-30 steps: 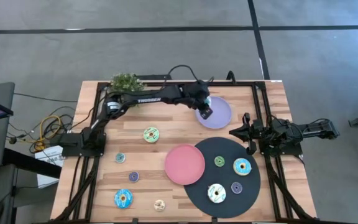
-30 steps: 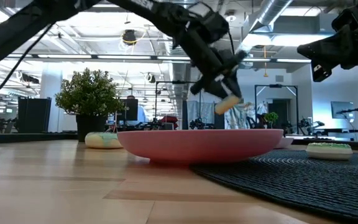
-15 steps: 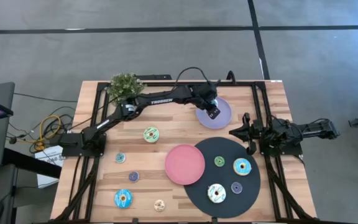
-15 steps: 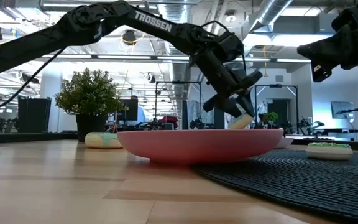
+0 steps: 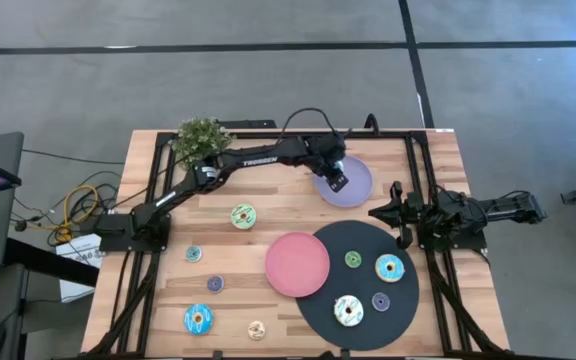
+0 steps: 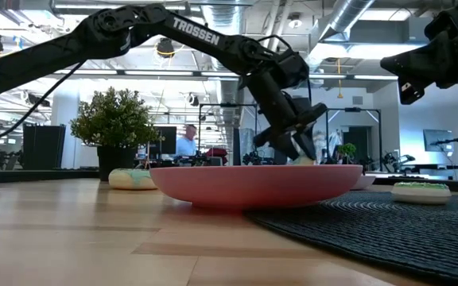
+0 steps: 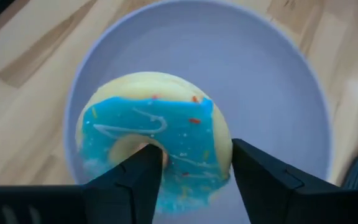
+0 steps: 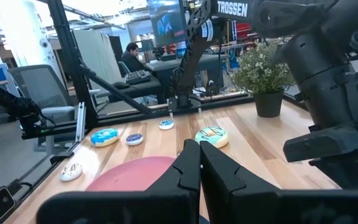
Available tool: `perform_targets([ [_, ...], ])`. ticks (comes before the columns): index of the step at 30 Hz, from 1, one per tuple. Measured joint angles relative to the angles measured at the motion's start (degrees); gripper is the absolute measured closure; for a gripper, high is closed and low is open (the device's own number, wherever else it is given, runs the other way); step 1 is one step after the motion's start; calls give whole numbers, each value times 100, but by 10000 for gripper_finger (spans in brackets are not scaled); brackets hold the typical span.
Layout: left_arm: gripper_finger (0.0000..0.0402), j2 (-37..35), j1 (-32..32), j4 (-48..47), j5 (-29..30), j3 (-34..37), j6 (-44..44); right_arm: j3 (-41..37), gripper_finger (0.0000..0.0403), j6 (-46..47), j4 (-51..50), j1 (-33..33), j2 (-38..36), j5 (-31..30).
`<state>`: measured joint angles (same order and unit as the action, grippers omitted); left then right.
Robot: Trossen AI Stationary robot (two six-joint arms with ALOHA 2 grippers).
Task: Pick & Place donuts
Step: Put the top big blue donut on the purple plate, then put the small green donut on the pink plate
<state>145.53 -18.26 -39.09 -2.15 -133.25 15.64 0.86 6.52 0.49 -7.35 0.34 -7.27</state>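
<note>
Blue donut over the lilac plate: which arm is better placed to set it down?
Left. The left gripper already grips the blue donut just above the lilac plate; the right gripper waits shut beside the table's edge.

In the low view the round pink plastic plate (image 6: pixel 254 184) hides the flat lilac plate behind it, so the left gripper's (image 6: pixel 296 152) fingertips and whatever they hold cannot be made out.
</note>
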Motion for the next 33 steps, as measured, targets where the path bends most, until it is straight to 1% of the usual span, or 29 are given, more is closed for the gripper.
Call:
perform_targets([
  [5,177,0,-49,-28,0,0,-188,0,403,0,-2,1,0,0],
  [9,156,-7,-93,-210,-3,-114,-236,0,403,-1,-2,0,0,0],
  [12,153,-117,-152,-160,-113,-152,-461,0,403,-2,-2,2,2,0],
  [17,164,-538,-299,-110,-711,-166,-866,0,403,-1,-2,1,1,0],
  [19,182,-714,-341,-171,-919,-166,-964,0,403,-1,-2,2,1,0],
  [21,213,-895,-361,-391,-956,-166,-1065,0,403,-2,-2,2,0,0],
  [23,259,-1074,-361,-624,-918,-166,-1189,0,403,0,-2,2,0,0],
  [27,373,-1415,-294,-1028,-1015,-166,-1323,0,403,-1,-2,1,2,-1],
  [28,386,-1491,-244,-1107,-1032,-166,-1272,0,403,0,-2,2,0,-2],
  [29,389,-1576,-177,-1205,-1049,-166,-1212,0,403,0,-2,0,2,-2],
  [33,387,-1964,249,-1567,-1048,-166,-1067,0,403,-1,-2,0,0,-2],
])
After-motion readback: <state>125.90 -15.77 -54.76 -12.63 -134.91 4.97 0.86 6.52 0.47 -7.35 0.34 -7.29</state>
